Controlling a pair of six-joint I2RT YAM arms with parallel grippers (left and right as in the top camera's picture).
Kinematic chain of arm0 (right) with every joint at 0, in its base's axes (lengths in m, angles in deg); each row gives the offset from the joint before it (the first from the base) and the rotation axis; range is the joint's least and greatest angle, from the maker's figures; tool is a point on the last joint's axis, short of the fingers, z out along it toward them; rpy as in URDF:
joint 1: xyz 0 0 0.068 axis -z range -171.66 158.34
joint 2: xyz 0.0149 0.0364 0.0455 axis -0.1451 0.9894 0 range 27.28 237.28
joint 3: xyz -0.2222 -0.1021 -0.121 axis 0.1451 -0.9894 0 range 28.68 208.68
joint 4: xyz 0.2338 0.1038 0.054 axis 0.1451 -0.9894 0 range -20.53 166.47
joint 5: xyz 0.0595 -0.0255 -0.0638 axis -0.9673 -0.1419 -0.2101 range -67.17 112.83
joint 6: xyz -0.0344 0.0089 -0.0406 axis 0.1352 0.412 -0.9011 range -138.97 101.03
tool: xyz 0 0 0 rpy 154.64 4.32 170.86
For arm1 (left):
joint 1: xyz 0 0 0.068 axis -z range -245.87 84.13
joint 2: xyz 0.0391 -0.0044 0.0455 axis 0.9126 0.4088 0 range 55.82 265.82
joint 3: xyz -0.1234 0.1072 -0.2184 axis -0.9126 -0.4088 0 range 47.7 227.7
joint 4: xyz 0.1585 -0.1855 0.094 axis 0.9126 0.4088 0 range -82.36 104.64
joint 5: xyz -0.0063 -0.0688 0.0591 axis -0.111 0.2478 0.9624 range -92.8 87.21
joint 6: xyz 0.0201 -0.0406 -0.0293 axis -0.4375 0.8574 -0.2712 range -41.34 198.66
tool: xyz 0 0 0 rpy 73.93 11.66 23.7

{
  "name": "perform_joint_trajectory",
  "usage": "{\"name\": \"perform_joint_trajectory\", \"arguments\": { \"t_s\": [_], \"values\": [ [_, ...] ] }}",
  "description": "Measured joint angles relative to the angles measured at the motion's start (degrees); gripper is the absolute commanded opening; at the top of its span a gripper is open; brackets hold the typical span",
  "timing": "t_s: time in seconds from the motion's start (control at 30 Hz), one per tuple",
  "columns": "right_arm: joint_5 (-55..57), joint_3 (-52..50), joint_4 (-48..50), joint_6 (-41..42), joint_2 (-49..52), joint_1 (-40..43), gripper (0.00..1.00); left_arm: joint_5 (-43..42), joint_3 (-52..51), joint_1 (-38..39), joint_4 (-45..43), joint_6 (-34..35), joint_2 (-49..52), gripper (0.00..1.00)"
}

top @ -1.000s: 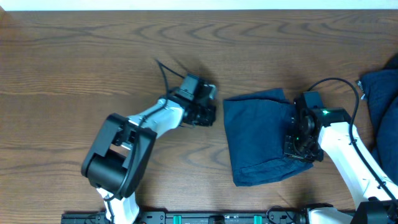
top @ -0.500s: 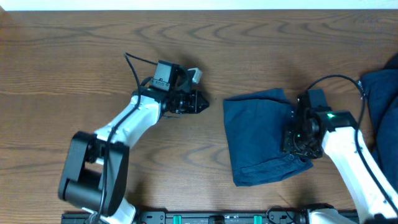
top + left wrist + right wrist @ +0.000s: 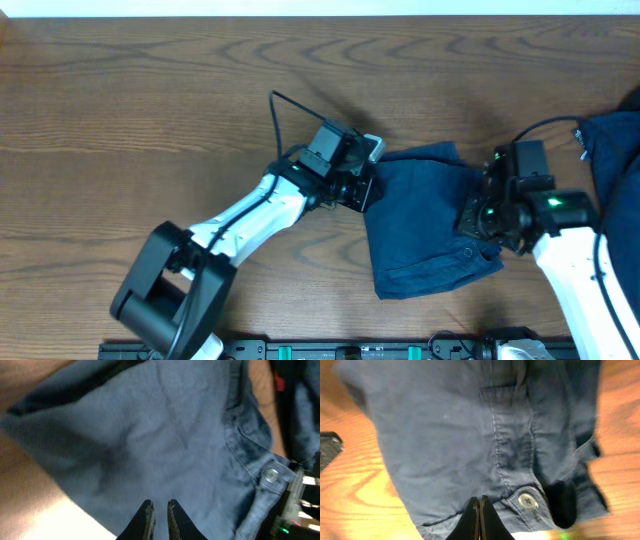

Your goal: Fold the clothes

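Two left fingers [image 3: 146, 520] nearly together over shorts [image 3: 420, 215], right fingers [image 3: 485, 522] together at its edge

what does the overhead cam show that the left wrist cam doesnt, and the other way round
Only overhead: both arms on the wooden table, the left gripper at the left edge of the shorts, the right gripper at their right edge, and more dark cloth at the far right.
Only left wrist: a close look at a button on the waistband, and its own fingertips nearly together over the fabric.
Both: the navy shorts.
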Motion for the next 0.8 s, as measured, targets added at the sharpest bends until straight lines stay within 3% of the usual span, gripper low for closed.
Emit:
{"name": "perform_joint_trajectory", "arguments": {
  "t_s": [0.17, 0.33, 0.63, 0.8],
  "values": [
    [0.46, -7.56, 3.37, 2.64, 4.92, 0.00, 0.01, 1.66, 0.07, 0.46, -2.01, -0.22, 5.95, 0.10],
    [8.33, -10.69, 2.21, 8.04, 8.13, 0.35, 0.01, 2.27, 0.04, 0.00, -0.72, -0.37, 9.66, 0.10],
    [13.16, -11.78, 7.37, 11.17, 11.85, 1.38, 0.01, 2.21, 0.07, -2.78, 3.96, -0.39, 6.54, 0.11],
    [13.25, -11.74, 7.45, 11.17, 12.83, 1.38, 0.01, -1.97, 0.57, -2.21, 1.03, -0.20, 0.68, 0.11]
  ]
}}
